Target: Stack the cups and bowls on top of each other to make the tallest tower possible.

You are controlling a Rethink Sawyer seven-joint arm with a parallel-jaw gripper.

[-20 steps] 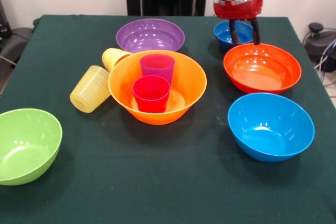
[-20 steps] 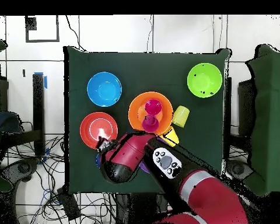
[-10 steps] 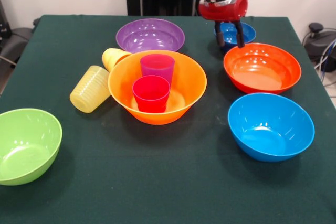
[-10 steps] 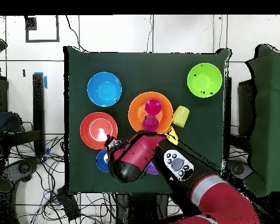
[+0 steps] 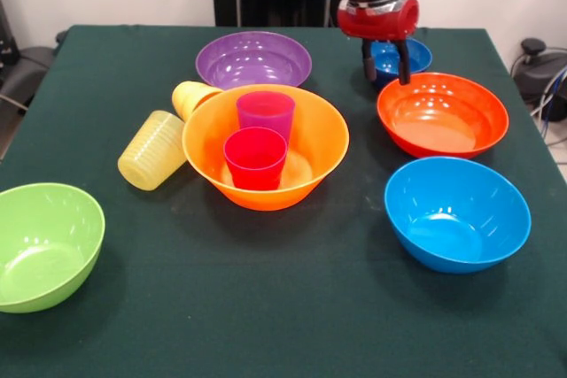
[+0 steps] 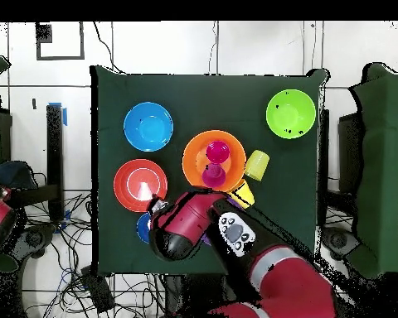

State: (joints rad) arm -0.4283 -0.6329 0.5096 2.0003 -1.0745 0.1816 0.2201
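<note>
My gripper [image 5: 385, 68] is open and empty. Its two dark fingers hang over the near part of the small dark blue bowl [image 5: 400, 53], just behind the red-orange bowl [image 5: 443, 117]. The largest orange-yellow bowl [image 5: 306, 143] stands mid-table and holds the red-pink cup [image 5: 255, 158] and the purple cup [image 5: 265, 112], both upright. The ribbed pale yellow cup [image 5: 152, 150] and the orange-yellow cup [image 5: 192, 96] lie on their sides at its left. The purple bowl [image 5: 253, 59], light blue bowl [image 5: 456, 214] and lime green bowl [image 5: 44, 245] stand apart. No tower is piled up.
In the overhead view the arm [image 6: 194, 224] covers the purple bowl and most of the dark blue bowl [image 6: 143, 228]. The green cloth table [image 5: 266, 307] has edges close to the lime green bowl and the light blue bowl. Cables and chairs surround the table.
My gripper has moved left in the front view, staying over the dark blue bowl. It stays open. The bowls and cups have not moved.
</note>
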